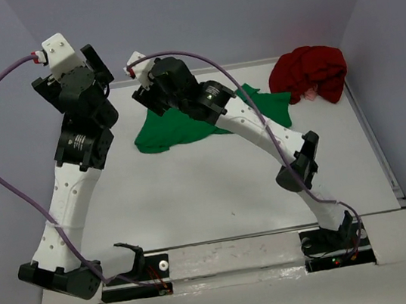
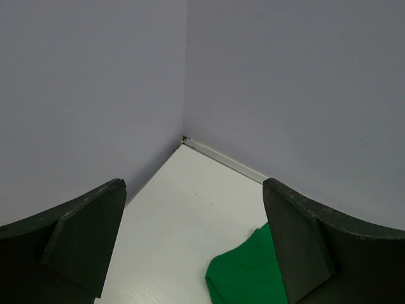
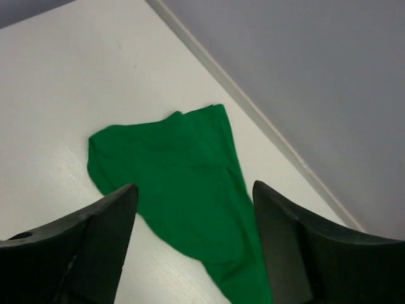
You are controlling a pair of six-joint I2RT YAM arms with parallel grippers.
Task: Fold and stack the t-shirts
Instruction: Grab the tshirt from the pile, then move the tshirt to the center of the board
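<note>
My right hand [image 3: 195, 190] hangs spread wide over the green t-shirt [image 3: 183, 183], which lies rumpled on the worktop [image 1: 195, 199] toward 12 o'clock, near the back wall [image 1: 243, 8]. My right arm [image 1: 260, 124] crosses above the shirt's middle. My left hand [image 2: 193, 209], also spread, is raised at 10 o'clock. The dark red t-shirt [image 1: 310, 73] sits bunched at 2 o'clock, touching the green one.
</note>
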